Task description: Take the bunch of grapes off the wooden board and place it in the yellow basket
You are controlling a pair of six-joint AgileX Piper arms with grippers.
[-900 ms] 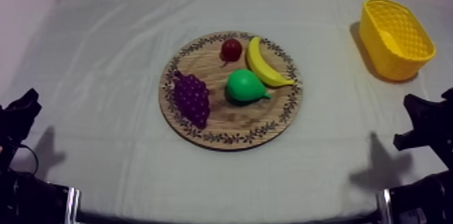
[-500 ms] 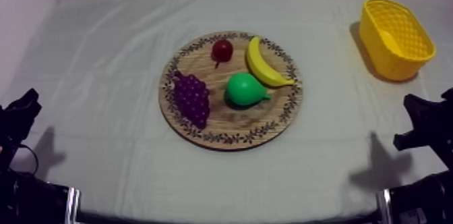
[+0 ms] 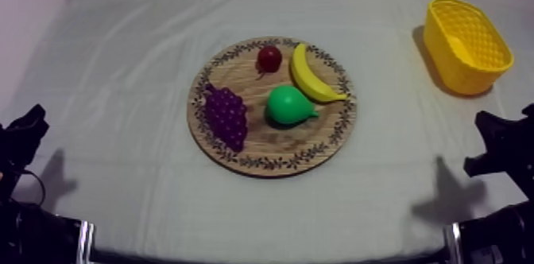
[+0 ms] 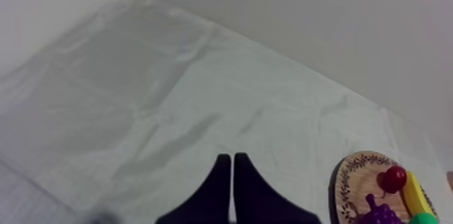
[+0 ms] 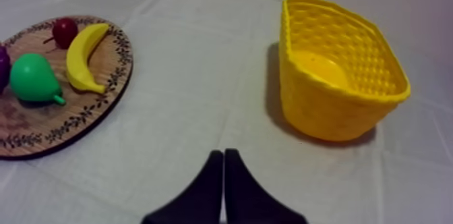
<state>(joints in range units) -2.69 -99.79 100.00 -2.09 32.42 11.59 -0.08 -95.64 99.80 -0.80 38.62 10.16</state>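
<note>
**Task item.** The bunch of grapes lies flat on the left part of the wooden board. Its stem end points far and its taper points near. The pear sits just beside it on the right, apart by a narrow gap. The banana and the small red fruit lie farther off on the same board.

**Handling, judged.** A moulded toy, so probably light and stiff. The knobbly surface should give the fingers some purchase, though the finish looks smooth and may slip. The best hold is across the widest part of the cluster, one finger on the open left flank and one in the gap by the pear. The thin stem is not recommended.

**Grippers.** The left gripper and the right gripper both hang above the cloth at the left and right edges. The fingers of each are pressed together with nothing between them.

**Surface and room.** The cloth is grey-white and lightly creased. Pale walls stand at the far and left sides. The yellow basket is at the far right, well apart from the board.
</note>
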